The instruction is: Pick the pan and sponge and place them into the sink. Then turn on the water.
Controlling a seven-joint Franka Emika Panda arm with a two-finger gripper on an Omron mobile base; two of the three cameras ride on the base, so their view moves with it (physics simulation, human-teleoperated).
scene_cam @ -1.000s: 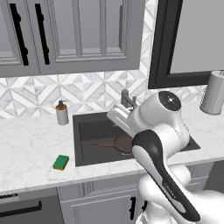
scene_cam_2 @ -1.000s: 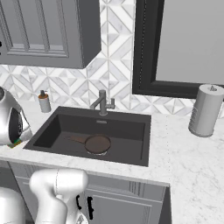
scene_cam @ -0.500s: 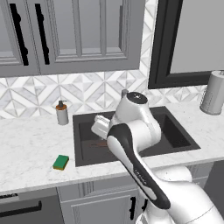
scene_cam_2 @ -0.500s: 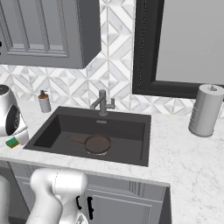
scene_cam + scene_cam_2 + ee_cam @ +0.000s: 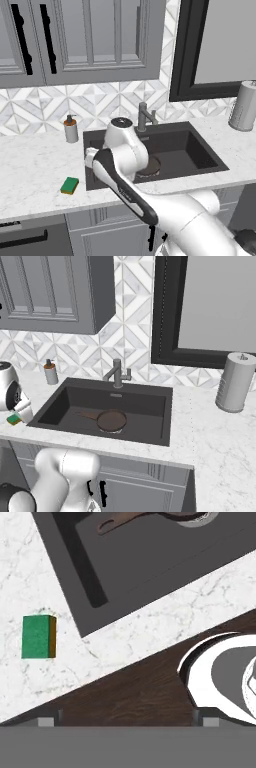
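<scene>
The dark brown pan point(image 5: 111, 420) lies flat in the sink point(image 5: 150, 406), its handle point(image 5: 125, 522) pointing left; in the left base view the arm covers most of the pan point(image 5: 151, 166). The green-topped sponge point(image 5: 70, 185) rests on the marble counter left of the basin, its yellow side showing on the sponge point(image 5: 38, 636) in the hand view. My gripper point(image 5: 127, 722) hangs open above the counter's front edge by the sink's near-left corner, right of the sponge, with nothing between its fingers. The right base view has the gripper point(image 5: 23, 410) just right of the sponge point(image 5: 13, 419).
A grey faucet point(image 5: 144, 117) stands behind the basin. A soap dispenser point(image 5: 71, 129) sits at the back left of the counter. A paper towel roll point(image 5: 235, 382) stands at the far right. Wall cabinets hang overhead. Dark wood floor shows beyond the counter's front edge.
The arm has swung left, from above the sink to over the counter near the sponge. The pan has stayed in the sink and the jaws have stayed open.
</scene>
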